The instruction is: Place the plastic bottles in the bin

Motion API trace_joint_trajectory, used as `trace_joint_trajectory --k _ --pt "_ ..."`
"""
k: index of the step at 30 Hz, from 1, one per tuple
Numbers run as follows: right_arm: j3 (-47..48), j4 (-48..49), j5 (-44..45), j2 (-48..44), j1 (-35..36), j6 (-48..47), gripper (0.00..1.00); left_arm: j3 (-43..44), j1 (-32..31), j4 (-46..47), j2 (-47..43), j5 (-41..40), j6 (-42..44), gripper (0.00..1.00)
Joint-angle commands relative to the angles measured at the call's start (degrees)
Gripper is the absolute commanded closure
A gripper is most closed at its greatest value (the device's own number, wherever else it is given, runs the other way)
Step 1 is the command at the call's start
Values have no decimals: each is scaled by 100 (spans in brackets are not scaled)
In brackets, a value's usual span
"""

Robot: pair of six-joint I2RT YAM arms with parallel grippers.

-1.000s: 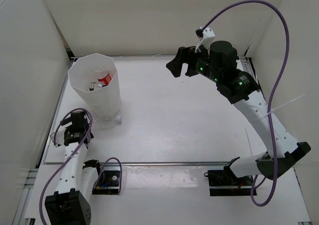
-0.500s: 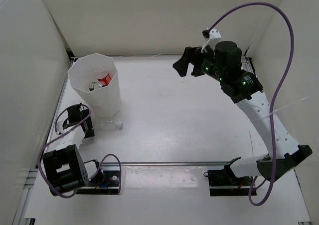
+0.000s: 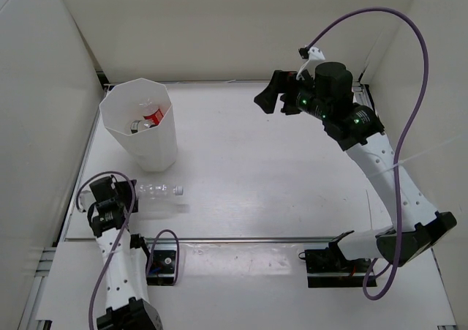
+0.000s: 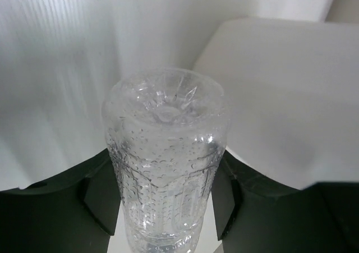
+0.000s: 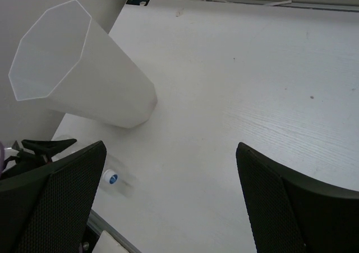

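no legible text, red label unreadable

A white table (image 3: 256,176) fills the middle, and plain white walls (image 3: 219,23) stand around it on three sides. A thin metal rail (image 3: 248,239) runs along the near edge of the table.

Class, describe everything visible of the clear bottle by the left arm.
The clear bottle is transparent ribbed plastic, no label showing, beaded with droplets, with a white cap. It lies horizontally near the bin, apart from it, cap pointing right. The left tool clamps its base end between dark fingers.
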Motion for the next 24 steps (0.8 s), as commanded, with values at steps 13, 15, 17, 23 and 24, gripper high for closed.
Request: trace_joint_trajectory --k 13,15,17,23,24 --pt "-391 -37 -186 4 -40 331 0 5635 -79 -626 1347 -151 1904 58" --pt "-391 16 -186 57 -40 401 0 6520 -175 -561 2205 -335 2124 58" --pt "-391 69 -186 119 -40 498 0 6972 -385 -561 2753 -477 2658 63" --pt "-260 324 -247 399 -40 569 0 7895 -904 -456 3976 -1470 3712 44" --pt "-207 324 -247 400 -40 569 0 8054 -1079 -456 4091 -1470 3890 32"
